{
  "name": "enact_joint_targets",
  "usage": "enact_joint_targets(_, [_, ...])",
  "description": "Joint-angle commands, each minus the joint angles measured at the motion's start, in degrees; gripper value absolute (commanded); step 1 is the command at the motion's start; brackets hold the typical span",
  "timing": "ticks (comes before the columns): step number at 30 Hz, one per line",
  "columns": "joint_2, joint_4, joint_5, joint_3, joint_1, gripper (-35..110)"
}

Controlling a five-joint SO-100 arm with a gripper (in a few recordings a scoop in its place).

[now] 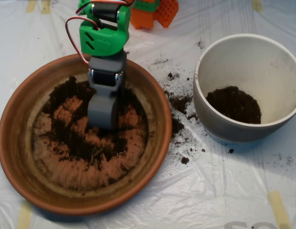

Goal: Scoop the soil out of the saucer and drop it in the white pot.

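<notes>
While its green arm (104,28) reaches down from above, a grey gripper hangs over soil (86,138) at the centre of a terracotta saucer (24,162).
More soil lies in the white pot (248,52) at right, crumbs strewn across the plastic sheet (224,191) between them.

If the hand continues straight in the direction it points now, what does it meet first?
Probably the soil in the saucer: the hand points down over the dark patch. From above, depth is unclear; it may already touch.
</notes>
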Motion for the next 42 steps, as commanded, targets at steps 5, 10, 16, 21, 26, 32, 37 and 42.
enact_joint_targets(5, [-1.5, 0.9, -1.4, -5.3, 0.7, 17])
enact_joint_targets(10, [-1.9, 1.2, -2.3, -5.8, 0.4, 9])
enact_joint_targets(16, [-1.7, 2.6, -4.0, -5.8, 0.3, 0])
enact_joint_targets(21, [-0.1, 7.6, -6.6, -8.8, -0.5, 0])
enact_joint_targets(26, [7.2, 14.9, -5.8, -14.6, -3.0, 0])
enact_joint_targets(32, [15.4, 24.3, -2.6, -23.1, -8.9, 0])
enact_joint_targets(37, [17.9, 33.1, 0.7, -33.5, -15.6, 0])
enact_joint_targets(42, [17.7, 38.4, 3.8, -42.3, -22.9, 0])
